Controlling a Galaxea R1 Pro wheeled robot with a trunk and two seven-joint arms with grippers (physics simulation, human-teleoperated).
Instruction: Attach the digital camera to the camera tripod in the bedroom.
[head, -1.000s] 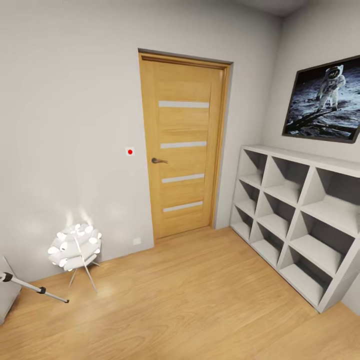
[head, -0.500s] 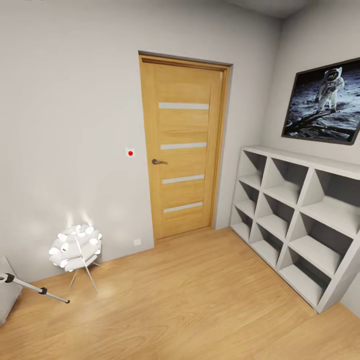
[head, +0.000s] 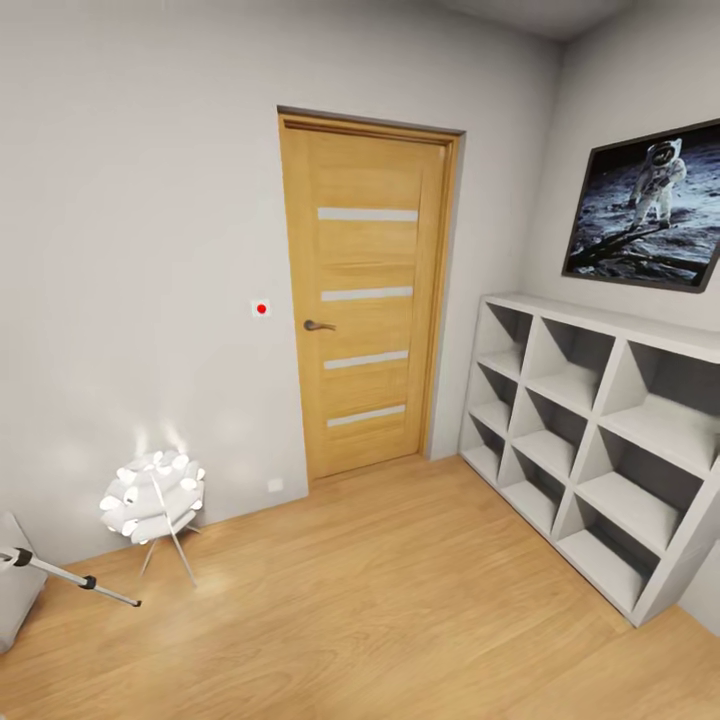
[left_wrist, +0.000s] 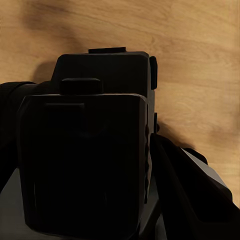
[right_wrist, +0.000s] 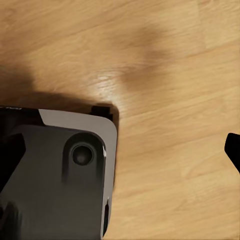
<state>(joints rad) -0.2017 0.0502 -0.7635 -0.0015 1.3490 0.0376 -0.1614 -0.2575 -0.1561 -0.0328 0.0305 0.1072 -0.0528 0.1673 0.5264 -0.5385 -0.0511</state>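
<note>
The digital camera (left_wrist: 95, 150), a black body seen from very close, sits in my left gripper (left_wrist: 100, 197), which is shut on it. One dark finger (left_wrist: 192, 187) lies along the camera's side, over light wood floor. One silver leg of the camera tripod (head: 70, 577), with black joints, juts in at the left edge of the head view, low by the wall. The rest of the tripod is out of frame. My right gripper (right_wrist: 120, 160) is open over the floor, with one black fingertip (right_wrist: 234, 150) at the picture's edge.
In the bedroom, a closed wooden door (head: 365, 290) stands in the far wall. A white cube shelf (head: 590, 440) lines the right wall under an astronaut picture (head: 650, 205). A white clustered-shade lamp (head: 152, 500) stands left of the door. My dark base (right_wrist: 55, 180) shows below the right wrist.
The whole head picture has shifted down a few pixels, so the camera moved slightly. Nothing in the room has moved.
</note>
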